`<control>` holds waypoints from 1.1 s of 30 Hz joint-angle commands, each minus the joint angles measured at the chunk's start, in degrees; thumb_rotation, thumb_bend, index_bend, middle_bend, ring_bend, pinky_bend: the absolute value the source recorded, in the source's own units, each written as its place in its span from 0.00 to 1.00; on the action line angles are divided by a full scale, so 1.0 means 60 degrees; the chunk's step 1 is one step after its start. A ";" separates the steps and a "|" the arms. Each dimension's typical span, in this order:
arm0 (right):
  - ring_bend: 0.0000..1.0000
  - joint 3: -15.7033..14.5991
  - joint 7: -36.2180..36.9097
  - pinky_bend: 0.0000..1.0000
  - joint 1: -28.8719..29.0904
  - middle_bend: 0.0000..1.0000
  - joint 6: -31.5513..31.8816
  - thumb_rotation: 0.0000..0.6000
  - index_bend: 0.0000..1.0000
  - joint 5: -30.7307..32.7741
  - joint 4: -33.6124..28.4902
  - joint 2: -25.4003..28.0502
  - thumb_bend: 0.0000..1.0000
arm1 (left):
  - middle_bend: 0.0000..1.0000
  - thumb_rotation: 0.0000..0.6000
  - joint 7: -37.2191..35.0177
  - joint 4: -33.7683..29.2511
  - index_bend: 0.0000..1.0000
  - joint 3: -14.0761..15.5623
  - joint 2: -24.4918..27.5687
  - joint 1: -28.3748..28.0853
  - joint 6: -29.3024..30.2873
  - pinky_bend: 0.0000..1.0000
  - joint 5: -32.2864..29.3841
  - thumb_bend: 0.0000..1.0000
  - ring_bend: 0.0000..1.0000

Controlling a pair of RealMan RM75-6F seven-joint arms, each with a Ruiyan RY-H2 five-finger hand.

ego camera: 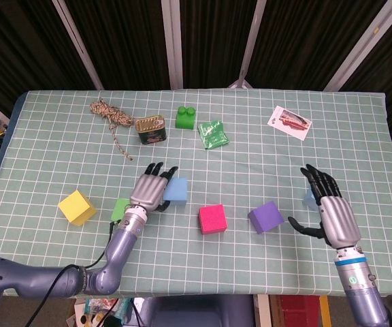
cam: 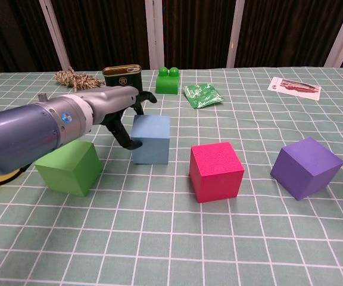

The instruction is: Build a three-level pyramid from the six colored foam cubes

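Note:
My left hand (ego camera: pixel 152 189) (cam: pixel 119 111) is opening at the blue cube's left side, thumb on the near corner and fingers (cam: pixel 146 96) near the far edge. The cube sits low on the cloth. A green cube (ego camera: pixel 120 208) (cam: pixel 69 167) lies just left of that hand, and the yellow cube (ego camera: pixel 77 207) is further left. The pink cube (ego camera: pixel 211 219) (cam: pixel 216 170) and purple cube (ego camera: pixel 265 216) (cam: pixel 306 166) stand to the right. My right hand (ego camera: pixel 329 212) is spread and empty beside a pale blue cube (ego camera: pixel 309 197), which it partly hides.
At the back of the checked tablecloth (ego camera: pixel 250 157) are a rope coil (ego camera: pixel 109 114), a tin can (ego camera: pixel 151 129) (cam: pixel 122 77), a green toy brick (ego camera: pixel 186 117) (cam: pixel 168 80), a green packet (ego camera: pixel 214 133) (cam: pixel 202 94) and a printed card (ego camera: pixel 290 122) (cam: pixel 294 87).

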 commanded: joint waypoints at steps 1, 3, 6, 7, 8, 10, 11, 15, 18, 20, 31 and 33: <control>0.00 -0.0008 -0.0011 0.00 -0.0001 0.00 -0.0001 1.00 0.00 0.0011 0.0005 -0.0007 0.25 | 0.23 1.00 0.0050 0.0022 0.05 0.0044 0.0004 -0.0022 0.0048 0.03 -0.0074 0.42 0.01; 0.00 -0.0019 -0.0026 0.00 -0.0004 0.00 0.0003 1.00 0.00 0.0010 0.0019 -0.0018 0.25 | 0.18 1.00 0.0065 0.0019 0.02 0.0067 0.0017 -0.0027 0.0104 0.03 -0.0081 0.38 0.01; 0.00 -0.0031 -0.0051 0.00 -0.0002 0.00 0.0004 1.00 0.00 0.0009 0.0027 -0.0038 0.25 | 0.11 1.00 0.0066 -0.0010 0.00 0.0073 0.0052 -0.0027 0.0171 0.02 -0.0109 0.33 0.00; 0.00 -0.0032 -0.0060 0.00 0.0002 0.00 0.0003 1.00 0.00 0.0010 0.0032 -0.0046 0.25 | 0.09 1.00 0.0080 -0.0018 0.00 0.0075 0.0064 -0.0032 0.0195 0.02 -0.0119 0.32 0.00; 0.00 -0.0033 -0.0076 0.00 0.0009 0.00 -0.0003 1.00 0.00 0.0013 0.0038 -0.0057 0.25 | 0.08 1.00 0.0094 -0.0032 0.00 0.0078 0.0086 -0.0040 0.0216 0.01 -0.0122 0.31 0.00; 0.00 -0.0044 -0.0094 0.00 0.0009 0.00 -0.0007 1.00 0.00 0.0016 0.0040 -0.0067 0.25 | 0.06 1.00 0.0081 -0.0055 0.00 0.0071 0.0115 -0.0043 0.0241 0.01 -0.0119 0.30 0.00; 0.00 -0.0050 -0.0103 0.00 0.0010 0.00 -0.0009 1.00 0.00 0.0019 0.0045 -0.0073 0.25 | 0.05 1.00 0.0065 -0.0069 0.00 0.0064 0.0128 -0.0040 0.0251 0.01 -0.0126 0.29 0.00; 0.00 -0.0049 -0.0130 0.00 0.0015 0.00 -0.0006 1.00 0.00 0.0043 0.0075 -0.0097 0.25 | 0.02 1.00 0.0020 -0.0133 0.00 0.0066 0.0208 -0.0031 0.0293 0.01 -0.0153 0.26 0.00; 0.00 -0.0030 -0.0107 0.00 0.0021 0.00 -0.0008 1.00 0.00 0.0067 0.0084 -0.0085 0.25 | 0.01 1.00 -0.0055 -0.0239 0.00 0.0052 0.0314 0.0016 0.0365 0.01 -0.0153 0.22 0.00; 0.00 -0.0029 -0.0112 0.00 0.0021 0.00 -0.0008 1.00 0.00 0.0073 0.0097 -0.0071 0.25 | 0.00 1.00 -0.0167 -0.0403 0.00 0.0040 0.0453 0.0091 0.0446 0.00 -0.0072 0.20 0.00; 0.00 -0.0088 -0.0261 0.00 0.0048 0.00 -0.0071 1.00 0.00 0.0089 0.0183 -0.0091 0.25 | 0.00 1.00 -0.1431 -0.2483 0.00 0.0123 0.2446 0.1152 0.1503 0.00 0.1912 0.17 0.00; 0.00 -0.0114 -0.0316 0.00 0.0058 0.00 -0.0104 1.00 0.00 0.0116 0.0211 -0.0114 0.25 | 0.00 1.00 -0.1821 -0.2849 0.00 0.0201 0.2909 0.1481 0.1757 0.00 0.2412 0.17 0.00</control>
